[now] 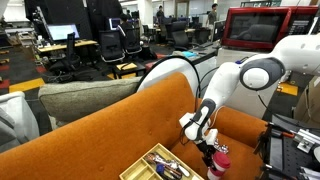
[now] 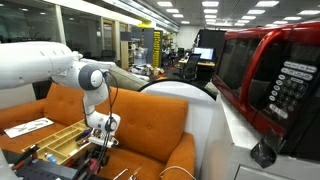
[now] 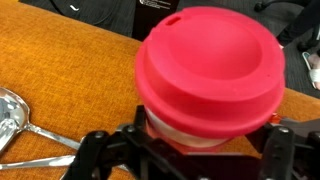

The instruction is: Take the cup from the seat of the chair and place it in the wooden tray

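The pink cup (image 3: 210,70) with its reddish lid fills the wrist view, and my gripper (image 3: 200,150) is shut on its body just below the lid. In an exterior view the cup (image 1: 217,160) stands in my gripper (image 1: 213,152) on the orange chair (image 1: 110,125), just right of the wooden tray (image 1: 145,166), which lies on the seat with small dark objects in it. In an exterior view my gripper (image 2: 97,140) is low over the chair (image 2: 150,120), next to the tray (image 2: 55,138); the cup is hard to make out there.
A metal spoon (image 3: 25,115) lies on the orange seat at the left of the wrist view. A red microwave (image 2: 270,75) stands on a white surface close by. A grey-beige armchair (image 1: 75,98) stands behind the orange chair. Black office chairs (image 1: 112,45) are further back.
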Controlling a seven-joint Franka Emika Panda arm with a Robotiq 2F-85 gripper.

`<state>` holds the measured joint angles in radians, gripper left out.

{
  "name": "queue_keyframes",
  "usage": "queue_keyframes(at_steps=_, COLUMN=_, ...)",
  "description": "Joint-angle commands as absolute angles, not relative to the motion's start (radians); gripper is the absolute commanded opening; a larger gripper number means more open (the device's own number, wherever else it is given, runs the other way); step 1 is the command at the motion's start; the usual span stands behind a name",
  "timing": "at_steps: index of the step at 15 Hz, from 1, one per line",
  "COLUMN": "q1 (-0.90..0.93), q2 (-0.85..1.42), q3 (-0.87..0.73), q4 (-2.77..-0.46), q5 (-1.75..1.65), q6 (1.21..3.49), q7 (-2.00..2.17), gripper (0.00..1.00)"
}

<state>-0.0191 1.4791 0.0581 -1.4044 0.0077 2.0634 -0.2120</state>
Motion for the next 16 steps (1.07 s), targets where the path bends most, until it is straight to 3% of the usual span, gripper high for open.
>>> queue_keyframes(at_steps=1, q1=-0.056, q2=1.478, q3=0.078, q4=-1.401, q5=0.028, q6=2.062, q7=-0.229, gripper=0.67)
queue_keyframes(at_steps=16, q1=-0.111, q2=1.477, q3=0.071, q4=-1.396, q5=-0.018, q6=2.048, q7=-0.428, gripper=0.67)
